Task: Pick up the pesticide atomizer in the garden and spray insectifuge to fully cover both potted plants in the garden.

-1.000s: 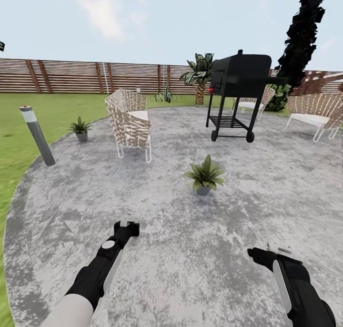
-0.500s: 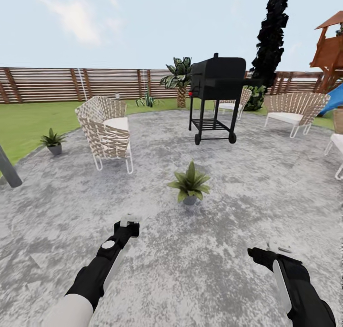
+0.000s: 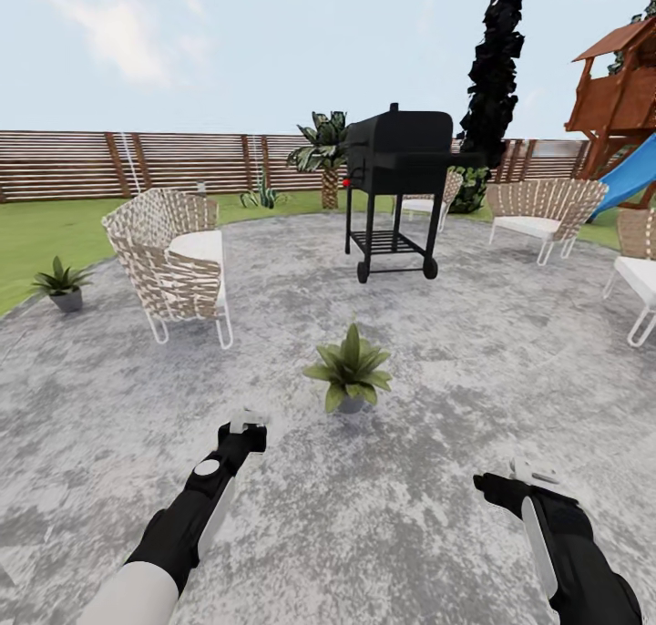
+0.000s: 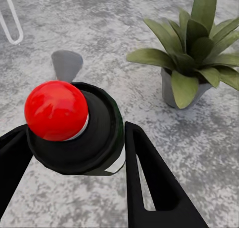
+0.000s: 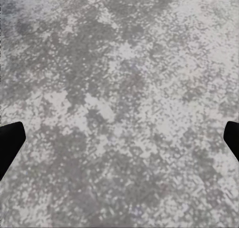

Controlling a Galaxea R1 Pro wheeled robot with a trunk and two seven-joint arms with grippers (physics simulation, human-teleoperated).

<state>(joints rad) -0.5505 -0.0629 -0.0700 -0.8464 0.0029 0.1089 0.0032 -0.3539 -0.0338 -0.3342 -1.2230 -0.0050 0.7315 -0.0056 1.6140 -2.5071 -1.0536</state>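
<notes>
On the grey paved patio [image 3: 474, 352] of the garden, the left hand [image 4: 74, 153] is clamped on the pesticide atomizer [image 4: 74, 133], a dark bottle with a red knob on top, seen in the left wrist view between the black fingers [image 4: 149, 178]. One potted plant [image 3: 349, 372] stands just ahead of that hand and a little to its right; the second [image 3: 60, 283] sits far off to its left at the lawn's edge. The right hand [image 3: 524, 476] hangs over bare paving, fingers spread wide. A woven chair [image 3: 173, 265] and black grill [image 3: 396, 188] stand beyond.
</notes>
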